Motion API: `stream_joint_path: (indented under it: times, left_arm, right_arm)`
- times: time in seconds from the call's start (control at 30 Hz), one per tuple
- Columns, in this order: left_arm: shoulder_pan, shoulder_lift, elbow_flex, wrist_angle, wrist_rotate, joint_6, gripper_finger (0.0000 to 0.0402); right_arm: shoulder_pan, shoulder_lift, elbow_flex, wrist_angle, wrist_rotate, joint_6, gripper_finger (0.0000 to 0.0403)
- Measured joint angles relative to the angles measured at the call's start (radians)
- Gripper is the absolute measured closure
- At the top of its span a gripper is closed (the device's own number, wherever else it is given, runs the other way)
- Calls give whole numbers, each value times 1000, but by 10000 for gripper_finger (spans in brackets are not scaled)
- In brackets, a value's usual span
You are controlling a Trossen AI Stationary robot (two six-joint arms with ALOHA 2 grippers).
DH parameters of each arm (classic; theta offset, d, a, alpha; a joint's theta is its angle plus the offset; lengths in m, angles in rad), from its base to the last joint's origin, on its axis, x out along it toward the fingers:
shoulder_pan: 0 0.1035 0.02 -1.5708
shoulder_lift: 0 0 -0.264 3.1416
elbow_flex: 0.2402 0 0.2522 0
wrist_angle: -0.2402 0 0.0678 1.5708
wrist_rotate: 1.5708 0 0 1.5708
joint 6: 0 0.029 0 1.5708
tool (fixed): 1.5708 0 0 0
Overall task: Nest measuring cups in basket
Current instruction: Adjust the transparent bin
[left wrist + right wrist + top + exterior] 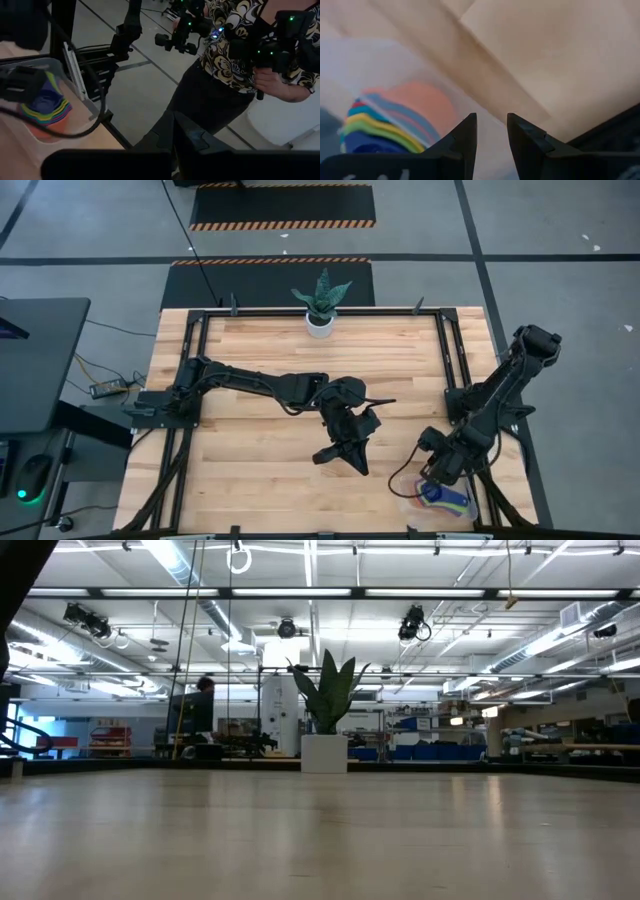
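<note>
Cups (443, 496) sit stacked in the basket (408, 492) at 5 o'clock, right gripper (432, 472) parted and empty above, left gripper (362, 468) clenched mid-table.

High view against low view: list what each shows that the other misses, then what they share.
Only the high view shows both dark arms, the left end effector shut over the middle of the wooden table, the right end effector empty, fingers parted, at the clear plastic rectangular basket holding the nested stack of coloured plastic measuring cups.
Only the low view shows the workshop room behind, with ceiling lights and a person far off.
Both show the table and the green plant in its white pot.
</note>
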Motion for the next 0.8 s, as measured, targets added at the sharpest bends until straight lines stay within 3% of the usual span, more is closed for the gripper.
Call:
stream_joint_path:
  times: [0.2,0.4,0.63,0.8]
  left_arm:
    - [0,0,0,0,0,0,388]
    - [0,0,0,0,0,0,388]
    - [0,0,0,0,0,0,388]
    - [0,0,0,0,0,-4,388]
  right_arm:
    - [64,0,0,64,-40,71,289]
    - [113,1,3,42,-4,126,289]
    - [122,1,79,-184,19,114,289]
    - [113,1,186,-294,116,28,289]
